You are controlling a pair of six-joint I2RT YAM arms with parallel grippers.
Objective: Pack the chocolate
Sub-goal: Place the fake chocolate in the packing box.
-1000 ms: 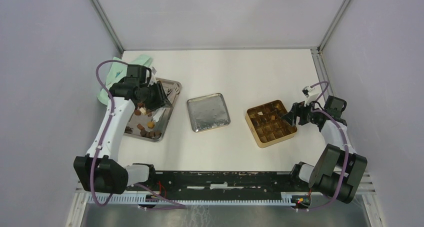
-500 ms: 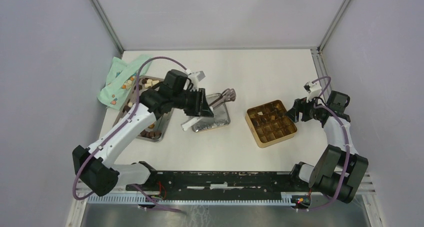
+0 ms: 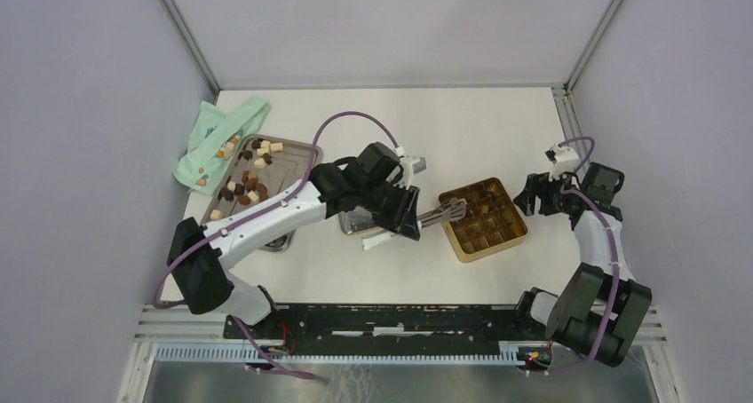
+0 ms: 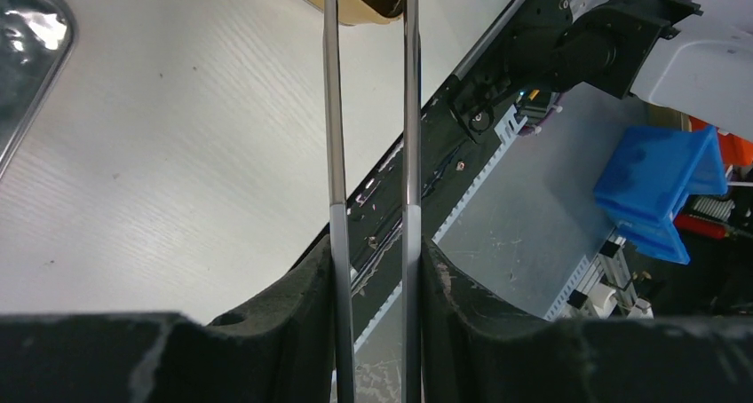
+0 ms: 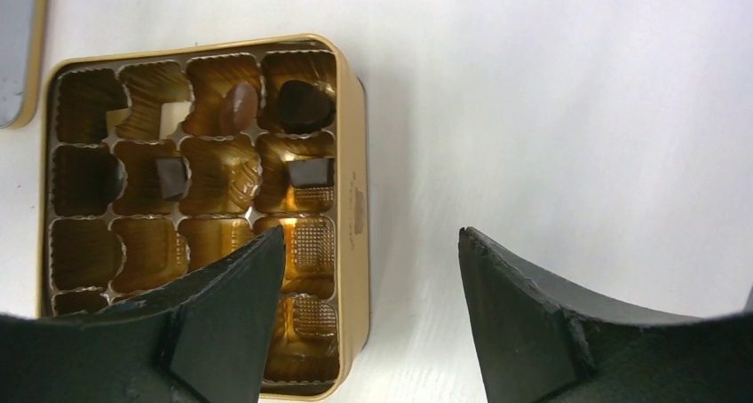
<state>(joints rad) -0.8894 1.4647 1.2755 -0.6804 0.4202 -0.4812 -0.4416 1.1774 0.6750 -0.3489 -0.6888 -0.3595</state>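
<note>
Several loose chocolate chunks [image 3: 249,177], dark, mid-brown and cream, lie on the steel tray [image 3: 297,159] at the left. The gold tin [image 3: 513,236] sits right of centre. A few chunks sit in its compartments, among them a dark one [image 5: 302,106] and a mid-brown one [image 5: 238,106]. My left gripper [image 3: 404,212] is shut on the long metal tweezers [image 4: 333,110]. Their tips [image 3: 457,209] reach the tin's left edge; I cannot tell whether they hold a chunk. My right gripper [image 5: 368,234] is open and empty over the tin's right rim [image 5: 355,199].
A silver lid [image 3: 348,223] lies between tray and tin, mostly under my left arm. A green pouch [image 3: 217,137] lies at the back left by the tray. The black front rail [image 4: 497,92] and a blue block [image 4: 661,181] lie beyond the table's near edge.
My left arm has swung from the tray at the left, across the silver lid, to the tin's left edge with the tweezers. My right gripper has drawn back a little to the right.
</note>
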